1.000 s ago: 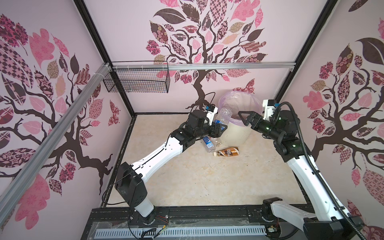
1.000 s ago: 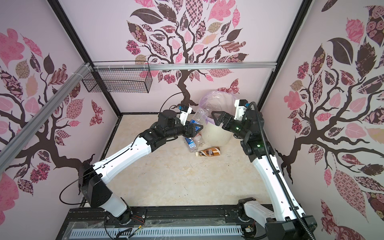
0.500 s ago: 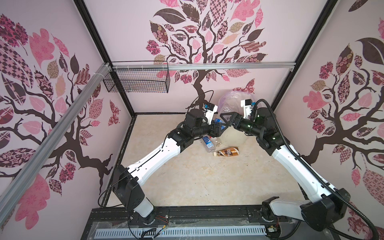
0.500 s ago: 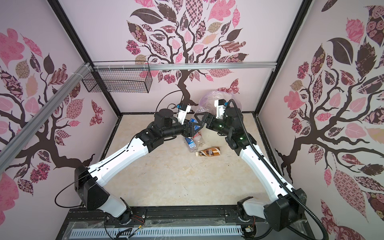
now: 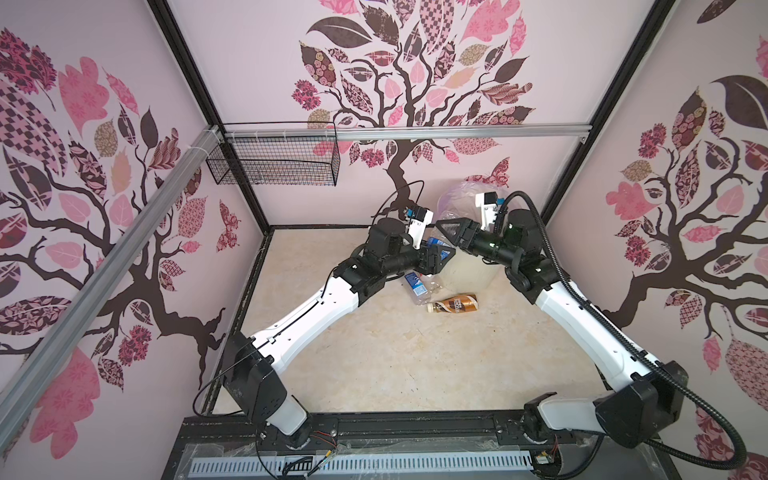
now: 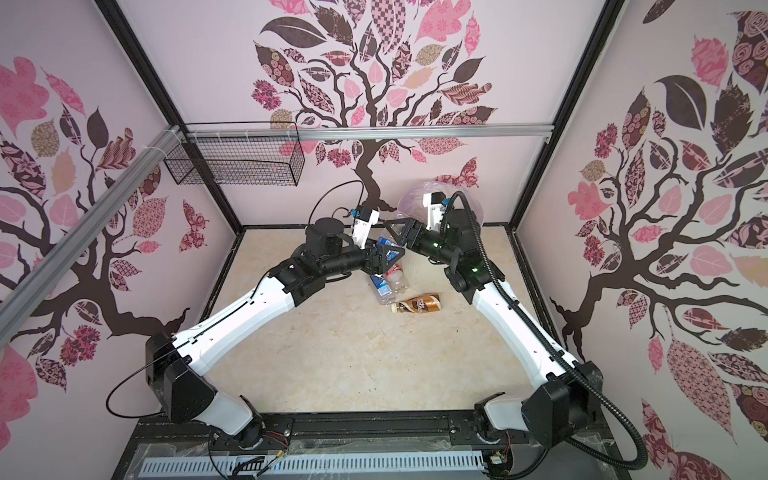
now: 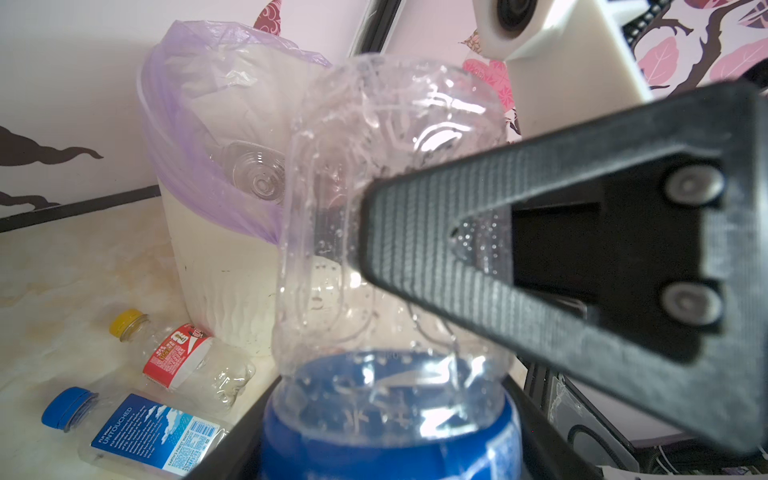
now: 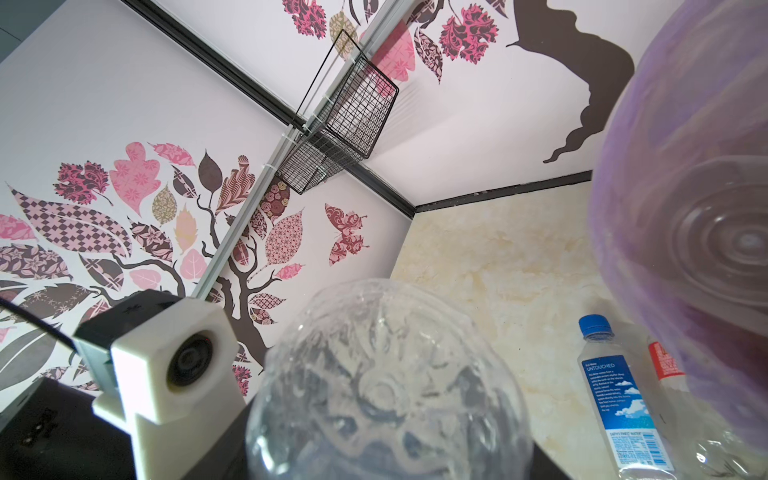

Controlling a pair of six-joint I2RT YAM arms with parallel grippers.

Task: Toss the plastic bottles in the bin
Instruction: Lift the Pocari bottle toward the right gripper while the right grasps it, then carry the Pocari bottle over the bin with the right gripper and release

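Observation:
A clear bottle with a blue label [image 7: 386, 249] hangs in the air beside the bin [image 5: 465, 270], a cream bucket with a lilac liner. My left gripper [image 5: 440, 255] is shut on its labelled end. My right gripper [image 5: 446, 228] meets it from the bin side, jaws closing round the clear base [image 8: 386, 395]; one right finger [image 7: 540, 249] lies against the bottle wall. On the floor by the bin lie a blue-capped bottle [image 7: 141, 432], a red-labelled one with a yellow cap [image 7: 178, 357] and a brown one [image 5: 455, 303]. Another clear bottle [image 7: 257, 174] shows through the liner.
A black wire basket [image 5: 274, 166] hangs on the back wall at the left, well above the floor. Patterned walls close the cell on three sides. The two arms meet in front of the bin, hiding part of its rim in both top views.
My right arm swung left from over the bin to the bottle in my left gripper, and its wide-open jaws began closing round the clear end. The left arm barely moved.

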